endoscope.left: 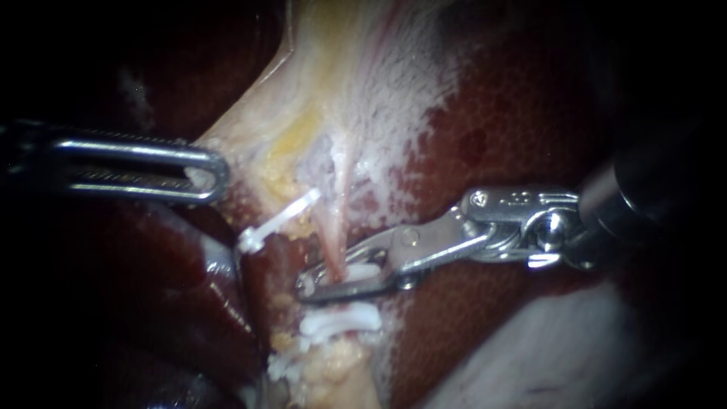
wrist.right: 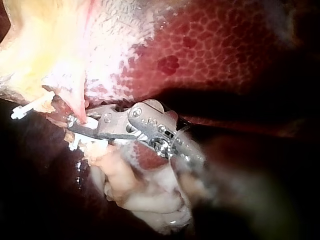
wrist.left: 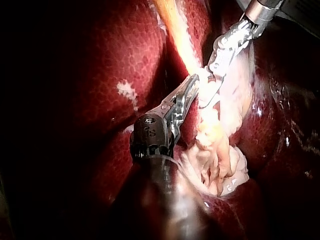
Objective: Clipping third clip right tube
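Note:
The right tube is a thin pink strand running down from the pale tissue. My right instrument comes in from the right, and its jaws lie across this tube, shut on a white clip that wraps it. Just below sits another white clip on the same tube, and a further one lies lower still. A white clip crosses the left tube. My left instrument holds the pale tissue's edge, jaws shut on it. In the right wrist view the jaws straddle the pink strand.
Dark red liver surrounds the field on the right and above. Yellowish fatty tissue lies under the lower clips. A pale sheet fills the lower right. The left wrist view shows both instruments meeting at the pale tissue.

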Controlling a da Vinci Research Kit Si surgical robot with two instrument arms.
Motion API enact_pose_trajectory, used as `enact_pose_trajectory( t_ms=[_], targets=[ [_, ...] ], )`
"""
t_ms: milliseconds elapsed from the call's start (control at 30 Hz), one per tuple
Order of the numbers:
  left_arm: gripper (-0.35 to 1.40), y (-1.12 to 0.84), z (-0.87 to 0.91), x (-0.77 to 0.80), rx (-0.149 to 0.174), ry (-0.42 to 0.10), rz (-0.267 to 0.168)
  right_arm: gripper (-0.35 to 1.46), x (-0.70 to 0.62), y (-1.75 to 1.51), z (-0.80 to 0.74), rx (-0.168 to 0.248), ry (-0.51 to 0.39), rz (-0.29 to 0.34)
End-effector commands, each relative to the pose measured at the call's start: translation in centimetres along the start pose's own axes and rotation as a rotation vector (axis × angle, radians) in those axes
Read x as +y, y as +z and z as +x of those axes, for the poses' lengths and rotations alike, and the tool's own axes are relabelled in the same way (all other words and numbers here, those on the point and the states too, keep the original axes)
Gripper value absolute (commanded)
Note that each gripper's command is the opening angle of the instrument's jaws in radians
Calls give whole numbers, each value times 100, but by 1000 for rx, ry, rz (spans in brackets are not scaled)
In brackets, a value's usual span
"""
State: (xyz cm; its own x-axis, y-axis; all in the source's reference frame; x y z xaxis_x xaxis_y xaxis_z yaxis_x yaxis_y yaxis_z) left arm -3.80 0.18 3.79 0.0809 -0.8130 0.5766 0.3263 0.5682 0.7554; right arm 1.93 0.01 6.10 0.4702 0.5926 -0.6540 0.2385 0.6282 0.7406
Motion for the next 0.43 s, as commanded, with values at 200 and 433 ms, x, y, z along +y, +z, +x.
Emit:
enact_pose_trajectory(
  t_ms=[200,433],
  targets=[
    [-35,0,1,1,0,0,0,-35,0,1,-1,0,6,0],
    [-35,1,1,1,0,1,0,-35,0,2,-3,-1,11,0]
  ],
)
